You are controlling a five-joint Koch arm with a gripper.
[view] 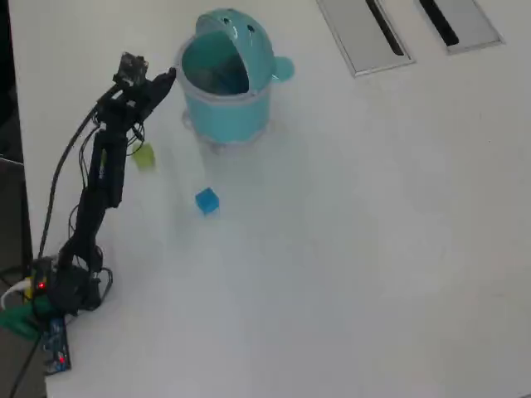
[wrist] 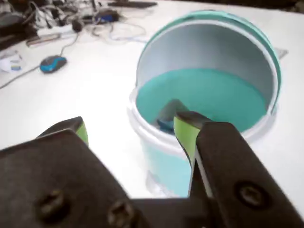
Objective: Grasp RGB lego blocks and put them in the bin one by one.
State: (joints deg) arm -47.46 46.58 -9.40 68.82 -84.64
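Observation:
The light teal bin (view: 226,123) stands at the back of the table with its domed lid (view: 246,35) tipped open. My gripper (view: 170,76) hangs open just left of the bin's rim, nothing between its fingers. In the wrist view the bin (wrist: 166,166) fills the middle right. The gripper (wrist: 132,126) shows its two green-padded fingertips (wrist: 184,134) wide apart in front of it. A small dark bluish shape (wrist: 166,123) lies inside the bin; I cannot tell what it is. A yellow-green block (view: 144,156) and a blue block (view: 207,200) rest on the table.
Two flat grey panels (view: 365,33) lie at the back right of the overhead view. A blue mouse (wrist: 53,62) and a tangle of cables (wrist: 71,19) sit far off in the wrist view. The arm's base (view: 62,282) stands at the left edge.

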